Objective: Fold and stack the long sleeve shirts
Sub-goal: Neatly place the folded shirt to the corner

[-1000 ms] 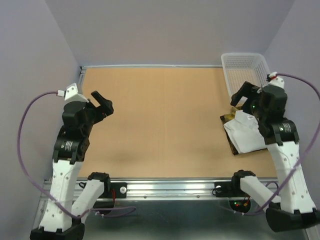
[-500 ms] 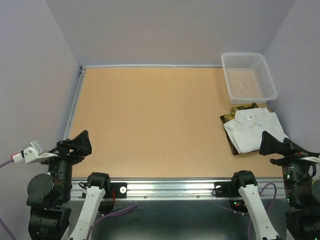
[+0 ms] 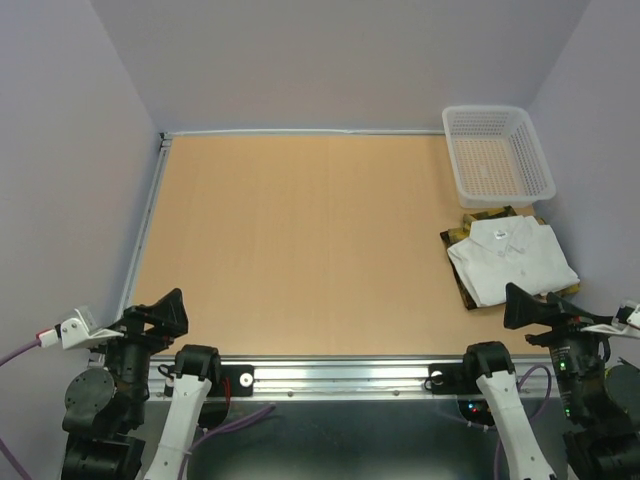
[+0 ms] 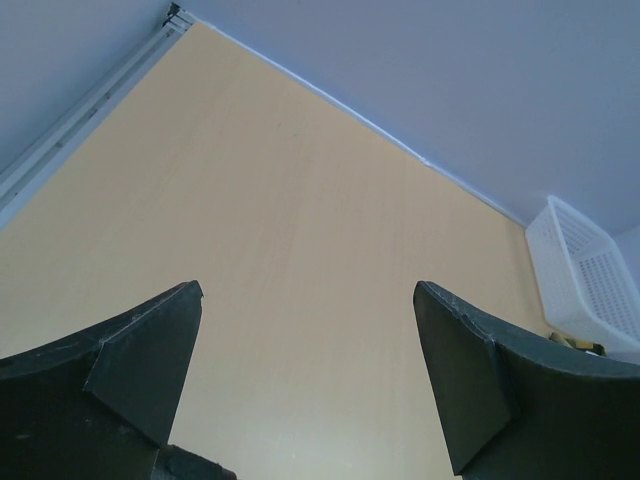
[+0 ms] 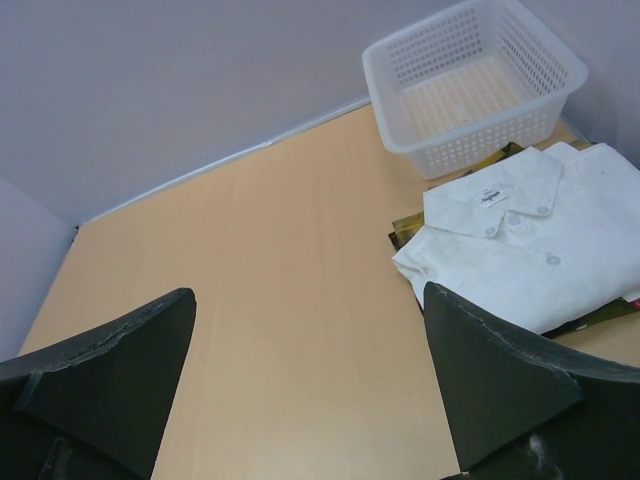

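Observation:
A folded white shirt (image 3: 512,259) lies on top of a folded yellow-and-dark plaid shirt (image 3: 463,229) at the right side of the table. Only the plaid shirt's edges show under it. Both also show in the right wrist view, the white shirt (image 5: 530,240) over the plaid one (image 5: 405,228). My right gripper (image 3: 528,306) is open and empty, pulled back at the table's near right edge, just near of the stack. My left gripper (image 3: 160,310) is open and empty at the near left edge, far from the shirts.
A white plastic mesh basket (image 3: 497,150) stands at the far right corner, just behind the shirts; it also shows in the right wrist view (image 5: 470,85) and at the left wrist view's right edge (image 4: 590,275). A metal rail (image 3: 340,375) runs along the near edge.
Both arms have drawn back from over the table to its near edge. The right gripper left the shirt stack. The stacked shirts have not moved.

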Robot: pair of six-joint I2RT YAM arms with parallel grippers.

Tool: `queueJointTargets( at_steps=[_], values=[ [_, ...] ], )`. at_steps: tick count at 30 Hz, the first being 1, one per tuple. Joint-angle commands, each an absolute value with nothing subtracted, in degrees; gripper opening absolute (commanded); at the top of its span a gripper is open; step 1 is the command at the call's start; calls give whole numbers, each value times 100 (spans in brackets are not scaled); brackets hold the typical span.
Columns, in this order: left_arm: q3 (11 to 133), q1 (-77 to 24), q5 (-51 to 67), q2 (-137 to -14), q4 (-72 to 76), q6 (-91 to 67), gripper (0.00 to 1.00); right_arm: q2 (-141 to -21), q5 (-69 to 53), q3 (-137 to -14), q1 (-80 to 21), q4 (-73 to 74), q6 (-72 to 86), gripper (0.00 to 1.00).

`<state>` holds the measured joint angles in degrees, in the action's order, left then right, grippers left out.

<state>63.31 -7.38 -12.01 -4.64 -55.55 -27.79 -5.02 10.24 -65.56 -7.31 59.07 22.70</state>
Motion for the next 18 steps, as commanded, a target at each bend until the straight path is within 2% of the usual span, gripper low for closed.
queueJointTargets(
  at_steps=[1,18],
  values=[
    [6284,-712,-1160,-404,-5625,-2575,99,-448,949,-6592,-844,5853,2224,100],
    [6355,-712,-1072,-536,-5608,-2189,99,-483,1204,-6741,-1011,5862,2083,100]
  ],
)
